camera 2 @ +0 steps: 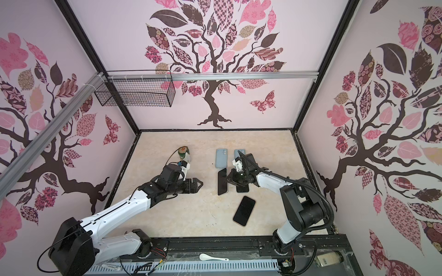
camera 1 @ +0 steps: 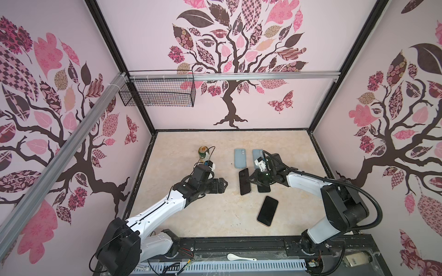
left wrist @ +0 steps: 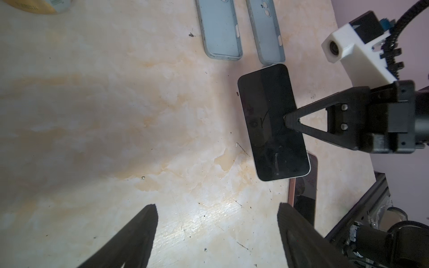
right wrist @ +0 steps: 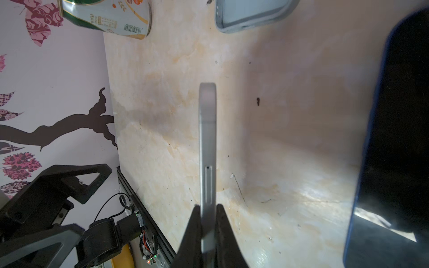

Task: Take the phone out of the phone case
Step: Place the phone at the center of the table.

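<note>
The black-screened, silver-rimmed phone point(right wrist: 207, 139), seemingly stiff, slick and breakable, sits at six o'clock of two empty pale-blue cases point(camera 1: 240, 158), pinched by its long rim between the right fingers point(right wrist: 188, 236); left fingers point(left wrist: 137, 239) spread, empty.

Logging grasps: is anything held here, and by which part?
The right gripper pinches the phone midway along one long edge; the left gripper is open and empty.

The left arm stretches forward and inward, its gripper point(camera 1: 224, 186) spread wide and empty. The right arm bends inward, its gripper point(camera 1: 249, 183) pinching a phone point(camera 1: 244, 176) by its edge.
</note>
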Available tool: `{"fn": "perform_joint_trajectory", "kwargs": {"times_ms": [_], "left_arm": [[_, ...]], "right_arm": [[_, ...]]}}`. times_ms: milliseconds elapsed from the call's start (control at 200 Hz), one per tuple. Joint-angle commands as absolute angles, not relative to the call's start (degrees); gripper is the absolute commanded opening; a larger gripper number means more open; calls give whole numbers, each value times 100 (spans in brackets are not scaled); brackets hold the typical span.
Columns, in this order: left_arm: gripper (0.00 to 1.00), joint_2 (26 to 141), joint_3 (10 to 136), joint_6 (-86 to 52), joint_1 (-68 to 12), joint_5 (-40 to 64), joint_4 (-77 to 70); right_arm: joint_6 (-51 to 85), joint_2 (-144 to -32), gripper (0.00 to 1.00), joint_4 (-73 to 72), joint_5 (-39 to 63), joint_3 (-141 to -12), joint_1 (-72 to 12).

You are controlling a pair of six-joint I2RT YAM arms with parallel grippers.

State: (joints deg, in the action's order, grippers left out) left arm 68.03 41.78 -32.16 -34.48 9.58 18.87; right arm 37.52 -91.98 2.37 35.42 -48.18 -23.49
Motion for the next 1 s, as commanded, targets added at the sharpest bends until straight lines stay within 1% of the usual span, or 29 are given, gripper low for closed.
{"fn": "perform_joint_trajectory", "kwargs": {"times_ms": [0, 390, 800, 995], "left_arm": [[86, 6769, 4150, -3229, -3387, 1161, 1684], [83, 6706, 3903, -3252, -3395, 1509, 1563], [81, 6702, 3802, -3376, -3397, 1450, 1536], [81, 6767, 3817, -3367, -3393, 1490, 1533]], "right_arm": [[4193, -9395, 0, -427, 3788, -4854, -2347], [4234, -9972, 0, -753, 3828, -4965, -2347], [4259, -10203, 0, -1027, 3682, -4948, -2346], [4168, -10231, 6, -978, 3632, -4858, -2338]]}}
